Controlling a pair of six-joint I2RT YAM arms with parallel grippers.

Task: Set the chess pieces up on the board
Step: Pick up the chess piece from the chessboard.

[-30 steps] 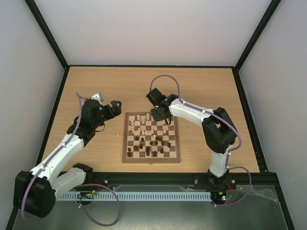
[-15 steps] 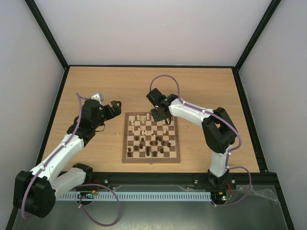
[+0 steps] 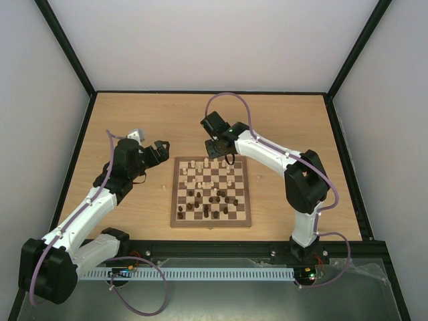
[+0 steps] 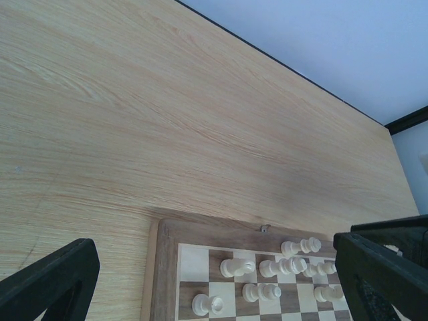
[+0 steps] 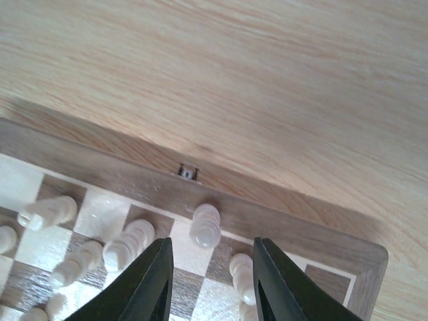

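"What's nearest us?"

"The square wooden checkered board [image 3: 178,217], lying in front of both arm bases on the pale wooden table [image 3: 134,114]. The small dark brown turned pieces [image 3: 212,199] are scattered over its near half, not lined up. The cream pieces [image 3: 200,164] are spread over the far half."

"And the right claw?"

"The right gripper [image 5: 210,251] hangs over the board's far edge, fingers partly apart, nothing between them. One upright cream piece [image 5: 204,225] stands on the back row just beyond the tips, in line with the gap."

"The left?"

"The left gripper [image 3: 159,148] is spread wide and empty, off the far-left corner. I'd say the dark scatter lies back towards us from either claw, and the right one is nearer."
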